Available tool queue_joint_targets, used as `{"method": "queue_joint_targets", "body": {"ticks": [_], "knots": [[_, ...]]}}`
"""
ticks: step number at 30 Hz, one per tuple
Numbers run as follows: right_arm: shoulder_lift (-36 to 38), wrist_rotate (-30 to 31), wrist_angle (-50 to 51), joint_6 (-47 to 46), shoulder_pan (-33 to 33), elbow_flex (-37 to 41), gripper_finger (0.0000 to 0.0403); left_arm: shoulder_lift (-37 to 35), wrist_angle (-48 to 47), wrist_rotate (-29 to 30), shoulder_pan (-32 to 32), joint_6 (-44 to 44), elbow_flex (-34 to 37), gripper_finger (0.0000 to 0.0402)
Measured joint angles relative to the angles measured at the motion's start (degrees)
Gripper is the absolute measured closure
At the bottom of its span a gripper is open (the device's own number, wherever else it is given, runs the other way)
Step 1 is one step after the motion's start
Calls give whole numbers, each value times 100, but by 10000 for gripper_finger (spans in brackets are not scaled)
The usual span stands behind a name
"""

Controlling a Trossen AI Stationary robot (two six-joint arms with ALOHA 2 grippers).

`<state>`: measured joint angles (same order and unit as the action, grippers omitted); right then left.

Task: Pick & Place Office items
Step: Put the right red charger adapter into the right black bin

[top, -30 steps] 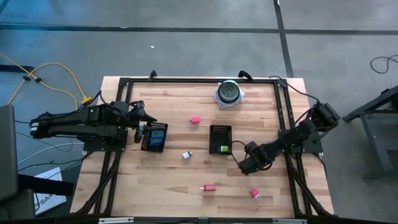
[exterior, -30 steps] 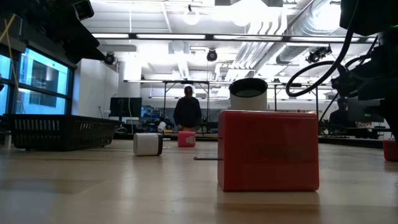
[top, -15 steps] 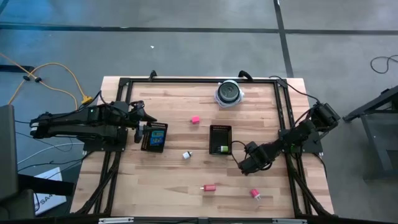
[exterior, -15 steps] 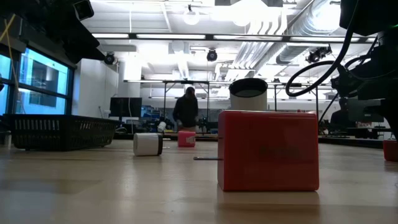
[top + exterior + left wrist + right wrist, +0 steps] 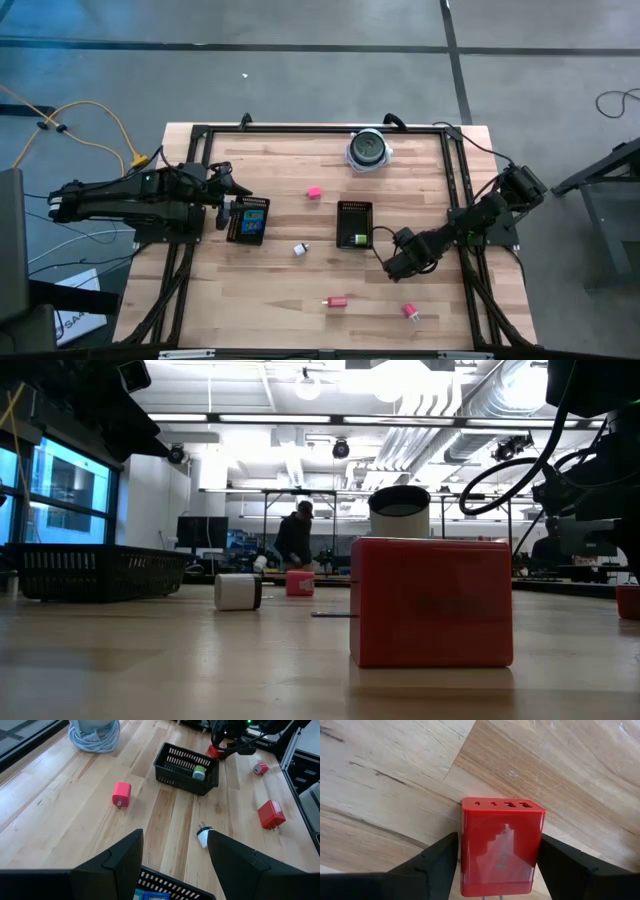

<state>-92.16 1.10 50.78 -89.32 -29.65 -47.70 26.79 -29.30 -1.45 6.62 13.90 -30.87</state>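
A red charger block (image 5: 501,847) lay on the wooden worktop (image 5: 280,290) directly between the fingers (image 5: 427,865) of the right gripper (image 5: 400,262), right of the worktop's middle, just beside the right-hand mesh tray (image 5: 354,224). In the right wrist view its long axis ran straight away from the wrist, in line with the fingers, its face with four slots farthest from the camera. The fingers stood part-open on either side, with a sliver of wood showing on each flank, so nothing was gripped yet. The move likely turned on the fingers meeting the block's two long sides squarely.

The left gripper (image 5: 175,862) waited part-open and empty over the left-hand tray (image 5: 247,220) near the left edge, well apart from this block.

Only the right wrist view showed the block's alignment; from above, the gripper hid it. The high view and the left wrist view placed the other pieces: a pink block (image 5: 313,192), a white plug (image 5: 299,250), and two red pieces (image 5: 338,300) toward the near edge.
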Motion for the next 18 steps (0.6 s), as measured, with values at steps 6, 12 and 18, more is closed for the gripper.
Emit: {"method": "queue_joint_targets", "body": {"ticks": [6, 12, 18], "knots": [[0, 6, 0, 49, 0, 0, 161, 0, 0, 0, -1, -1, 0, 186], [0, 15, 5, 63, 0, 1, 161, -2, 0, 0, 1, 0, 0, 186], [0, 20, 5, 66, 0, 1, 161, 0, 0, 0, 1, 1, 0, 186]]}}
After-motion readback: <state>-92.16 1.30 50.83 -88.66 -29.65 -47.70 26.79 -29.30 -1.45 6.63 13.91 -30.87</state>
